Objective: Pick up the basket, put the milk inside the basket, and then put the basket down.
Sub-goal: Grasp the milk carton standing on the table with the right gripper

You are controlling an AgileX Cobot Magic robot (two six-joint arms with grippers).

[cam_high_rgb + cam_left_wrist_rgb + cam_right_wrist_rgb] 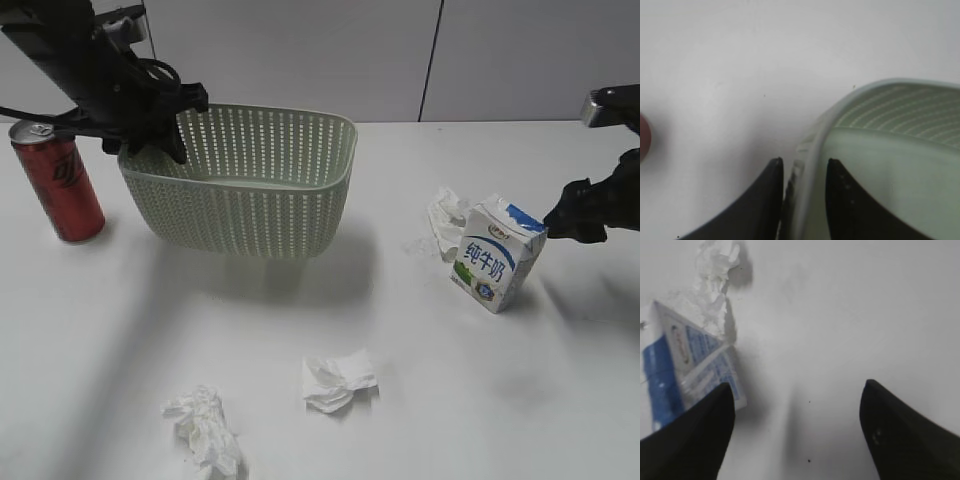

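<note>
The pale green basket [260, 180] hangs tilted above the table at the back left. My left gripper [160, 125] is shut on its left rim; in the left wrist view the rim [812, 165] runs between the two fingers [804, 172]. The milk [497, 252], a white carton with a blue top, stands at the right, and it also shows in the right wrist view [687, 365]. My right gripper [560, 215] is open just right of the carton's top; its fingers [796, 405] are spread wide with only bare table between them.
A red can [58, 180] stands at the far left beside the basket. Crumpled tissues lie behind the milk [447, 222], at the front middle [338, 380] and front left [205, 425]. The white table [420, 400] ends at a wall behind.
</note>
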